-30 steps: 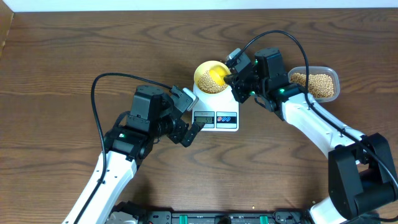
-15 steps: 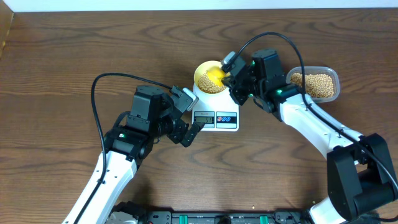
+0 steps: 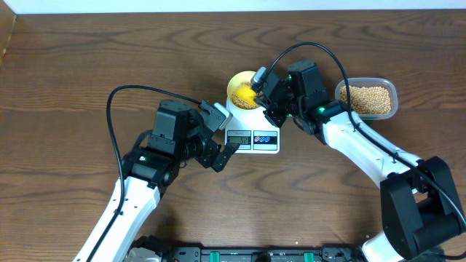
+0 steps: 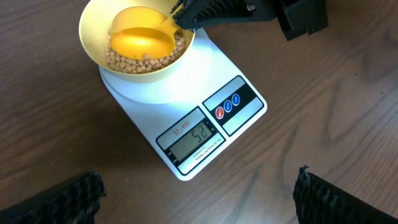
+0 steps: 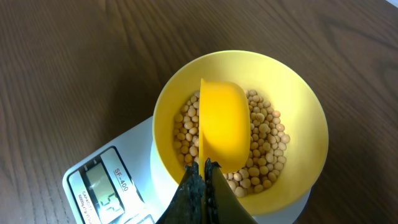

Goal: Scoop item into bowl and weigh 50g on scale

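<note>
Risk: right gripper, clenched on scoop inside bowl atop scale, could nudge bowl or flick its beans out (skews wt reading), w/ left gripper spread open just left of scale.

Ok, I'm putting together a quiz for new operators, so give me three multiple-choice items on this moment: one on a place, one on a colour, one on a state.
1. Where does the bowl stand?
A) on the scale
B) beside it
C) under it

2. What colour is the scoop?
A) blue
B) white
C) yellow

3. How is the left gripper?
A) shut on the scoop
B) open, holding nothing
C) shut on the bowl

Answers:
1 A, the bowl sits on the white platform.
2 C, the scoop is yellow like the bowl.
3 B, its fingers stand wide apart, and the right gripper has the scoop.
</note>
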Controlling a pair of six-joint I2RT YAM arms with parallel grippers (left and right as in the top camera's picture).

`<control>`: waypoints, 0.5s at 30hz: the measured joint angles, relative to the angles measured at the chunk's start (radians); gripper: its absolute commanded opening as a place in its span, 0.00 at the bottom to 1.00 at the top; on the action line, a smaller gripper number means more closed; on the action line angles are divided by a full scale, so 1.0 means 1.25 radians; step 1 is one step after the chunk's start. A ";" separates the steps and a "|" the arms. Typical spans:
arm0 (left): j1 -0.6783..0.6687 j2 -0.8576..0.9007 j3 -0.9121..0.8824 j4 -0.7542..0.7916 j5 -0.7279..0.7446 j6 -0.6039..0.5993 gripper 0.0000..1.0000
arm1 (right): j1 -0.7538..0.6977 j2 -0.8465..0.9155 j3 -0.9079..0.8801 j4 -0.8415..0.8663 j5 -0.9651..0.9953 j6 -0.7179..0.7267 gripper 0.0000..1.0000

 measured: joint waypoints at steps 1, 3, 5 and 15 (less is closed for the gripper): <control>0.000 0.000 0.000 0.000 0.000 0.000 1.00 | 0.000 0.000 0.000 0.000 0.000 0.000 0.01; 0.000 0.000 0.000 0.000 0.000 0.000 1.00 | 0.000 0.000 0.000 0.000 0.000 0.002 0.01; 0.000 0.000 0.000 0.000 0.000 0.000 1.00 | 0.000 0.000 0.000 0.000 0.000 0.005 0.01; 0.000 0.000 0.000 0.000 0.000 0.000 1.00 | -0.002 0.000 0.000 0.000 -0.005 0.049 0.01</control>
